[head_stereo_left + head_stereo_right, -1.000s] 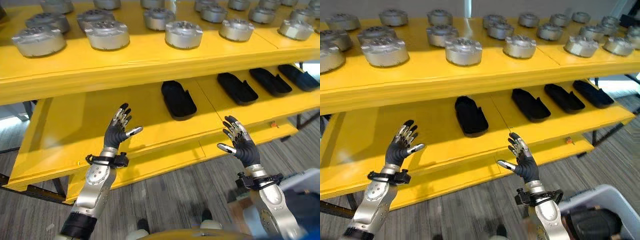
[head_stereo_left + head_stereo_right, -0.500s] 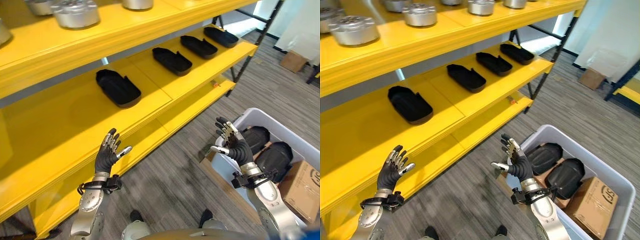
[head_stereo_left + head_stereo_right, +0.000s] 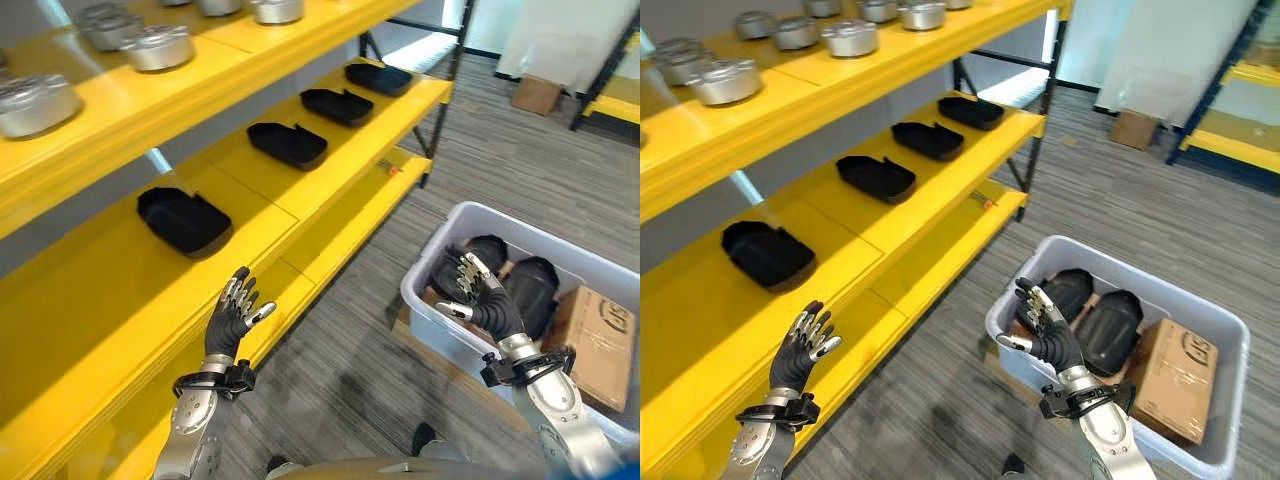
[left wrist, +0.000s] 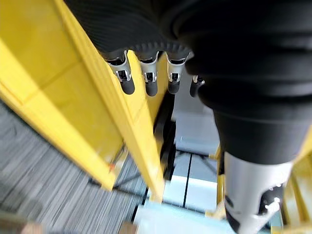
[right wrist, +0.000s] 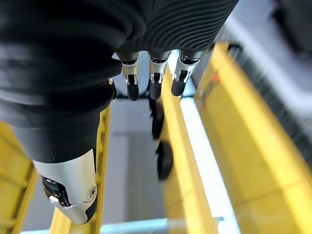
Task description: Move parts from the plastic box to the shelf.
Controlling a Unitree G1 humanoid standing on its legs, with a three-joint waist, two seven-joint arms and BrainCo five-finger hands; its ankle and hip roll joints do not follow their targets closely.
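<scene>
A grey plastic box stands on the floor at the right. In it lie two black moulded parts and a brown carton. My right hand hovers open over the box's near left corner, palm facing left, holding nothing. My left hand is open in front of the yellow shelf's lower front edge, also empty. Several black parts lie in a row on the middle shelf board.
Round silver metal parts stand in rows on the top shelf. A dark shelf post rises at the shelf's far end. Another yellow rack and a carton are at the back right. Grey plank floor lies between shelf and box.
The view has swung right, away from the shelf, bringing the box fully into sight. My right hand now hangs over the box's near corner; the left hand stays open by the shelf edge.
</scene>
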